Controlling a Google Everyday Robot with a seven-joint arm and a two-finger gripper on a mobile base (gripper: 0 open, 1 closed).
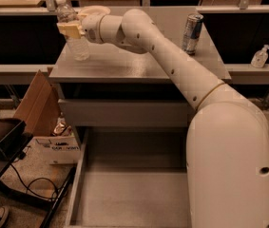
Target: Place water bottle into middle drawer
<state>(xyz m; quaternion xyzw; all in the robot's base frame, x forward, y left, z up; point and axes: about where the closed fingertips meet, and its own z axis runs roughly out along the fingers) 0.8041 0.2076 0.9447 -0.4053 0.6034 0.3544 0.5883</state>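
The water bottle [76, 38] is clear with a white cap and stands tilted at the far left of the grey cabinet top [139, 61]. My gripper [70, 29] reaches in from the right and is shut on the bottle's upper part. The bottle's base is at or just above the cabinet top. The middle drawer [124, 198] is pulled wide open below, showing a flat grey floor and low side walls with nothing in it. My arm covers its right side.
A silver-blue drink can [192, 31] stands at the right of the cabinet top. A closed drawer front [124, 113] sits above the open drawer. A cardboard box [36, 103] and cables lie on the floor to the left. Small pump bottles [260, 56] stand on a shelf to the right.
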